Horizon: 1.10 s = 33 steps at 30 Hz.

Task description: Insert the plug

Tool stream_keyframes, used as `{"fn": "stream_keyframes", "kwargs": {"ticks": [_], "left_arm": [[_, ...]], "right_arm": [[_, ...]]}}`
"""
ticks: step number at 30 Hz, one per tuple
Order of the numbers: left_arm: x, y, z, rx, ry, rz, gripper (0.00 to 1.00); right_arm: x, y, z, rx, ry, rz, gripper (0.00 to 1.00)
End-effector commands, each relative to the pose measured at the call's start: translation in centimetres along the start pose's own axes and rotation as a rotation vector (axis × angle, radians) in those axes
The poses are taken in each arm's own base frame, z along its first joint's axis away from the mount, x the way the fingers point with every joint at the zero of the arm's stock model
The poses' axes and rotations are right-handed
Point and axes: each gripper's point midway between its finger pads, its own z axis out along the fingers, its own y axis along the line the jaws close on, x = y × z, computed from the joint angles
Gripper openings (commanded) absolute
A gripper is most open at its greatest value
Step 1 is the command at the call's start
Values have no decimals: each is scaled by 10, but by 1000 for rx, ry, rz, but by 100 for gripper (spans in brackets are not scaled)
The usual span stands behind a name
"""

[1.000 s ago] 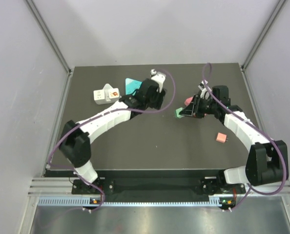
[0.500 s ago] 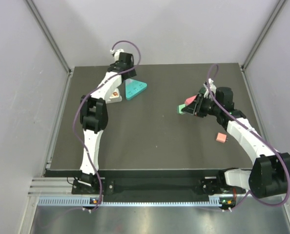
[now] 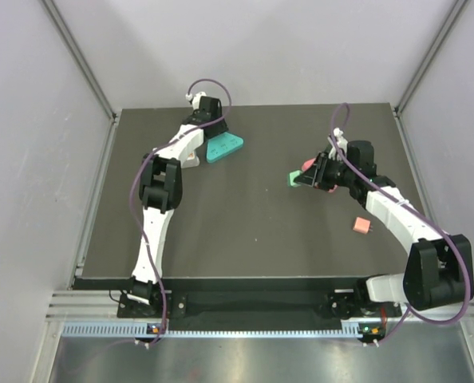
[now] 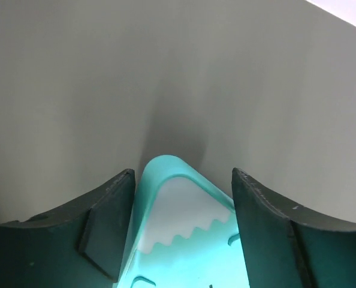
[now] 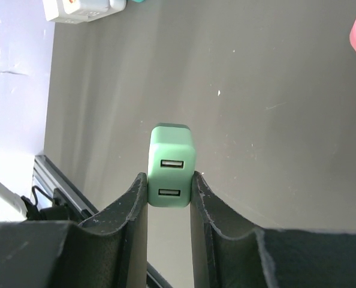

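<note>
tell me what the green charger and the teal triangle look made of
Green charger: looks like moulded plastic, matte, with rounded corners and even colour. Teal triangle: likely plastic too, smoother and slightly glossy; its rim glows as if a bit translucent, though lighting may cause that.

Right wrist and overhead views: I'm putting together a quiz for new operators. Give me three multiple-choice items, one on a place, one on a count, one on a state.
1. Where on the table does the salmon plug lie?
A) left side
B) middle of the far edge
C) right side

2. How many USB ports show on the green charger?
A) one
B) two
C) four

3. What state is the right gripper in?
A) wide open
B) shut on the green charger
C) shut on nothing

Answers:
1 C: the overhead view shows it alone on the right side.
2 B: two slots sit stacked on its face.
3 B: both fingers press against its sides.
</note>
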Motion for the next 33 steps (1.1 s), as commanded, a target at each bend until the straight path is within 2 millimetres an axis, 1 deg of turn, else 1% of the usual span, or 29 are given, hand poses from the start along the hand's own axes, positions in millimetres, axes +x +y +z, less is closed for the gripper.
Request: {"fn": "stream_keyframes", "kwargs": {"ticks": [1,3,4,5,6,7,8,9,10,11,12,13,14,15,16,17,18,19,20,21,22,23,25,27,28,29,30,32,33], "left_arm": [[2,-17,-2,82,29,-86,67],[10,-22,-16,97,65,-110,64],[33,-12,-17,68,109,-123,63],[27,-21,-34,85,95,-130,62],[29,-22,-40,92,87,-138,61],[51,-13,-44,64,124,-148,61],[47,-22,-62,89,114,-159,59],[52,-25,-69,94,121,-190,59],[71,-18,-74,75,158,-194,58],[71,-28,-89,98,156,-203,58],[75,-28,-96,89,156,-211,59],[92,-22,-103,61,196,-232,60],[95,-29,-118,70,205,-238,61],[99,-26,-125,45,210,-249,61],[110,-15,-131,-18,217,-271,61],[109,-23,-147,-6,205,-281,61],[112,-23,-154,-15,199,-316,62],[124,-13,-159,-43,197,-318,62],[118,-25,-176,3,171,-334,62],[126,-18,-181,-11,170,-345,62],[116,-23,-195,15,136,-355,63],[113,-25,-200,29,124,-359,63],[104,-25,-209,46,106,-347,65],[88,-27,-222,69,75,-308,66],[75,-32,-231,97,54,-293,66],[68,-31,-236,101,42,-272,66],[66,-27,-241,95,37,-213,66],[55,-23,-252,101,7,-169,66],[59,-10,-250,70,-4,-123,65]], "right_arm": [[-27,22,0,-49,-68,-79,0],[-27,20,0,-34,-64,-88,0],[-26,19,-2,-23,-61,-91,0],[-24,18,-3,-13,-53,-96,0],[-25,16,-5,5,-62,-98,0],[-26,15,-6,18,-63,-99,0],[-22,12,-8,34,-53,-97,0],[-22,10,-10,56,-65,-101,0],[-22,8,-12,70,-69,-102,0],[-20,5,-14,82,-68,-103,0],[-20,4,-16,102,-74,-103,0],[-17,2,-17,112,-72,-103,0],[-15,-1,-17,124,-69,-100,0],[-12,-7,-19,159,-70,-97,0],[-11,-9,-19,175,-70,-96,0],[-8,-11,-18,191,-66,-91,0],[-6,-14,-17,225,-71,-91,0],[-5,-15,-16,237,-72,-90,0],[-1,-15,-14,248,-68,-81,0],[2,-12,-10,266,-68,-92,0],[6,-12,-8,283,-62,-97,0],[4,-12,-6,312,-76,-86,0],[14,-1,4,311,-56,-86,0],[18,11,13,317,-75,-40,0],[20,14,16,313,-85,-22,0],[19,23,22,290,-107,24,0],[25,24,29,299,-104,40,0],[27,31,38,285,-122,109,0],[34,32,46,286,-106,126,0]]}}
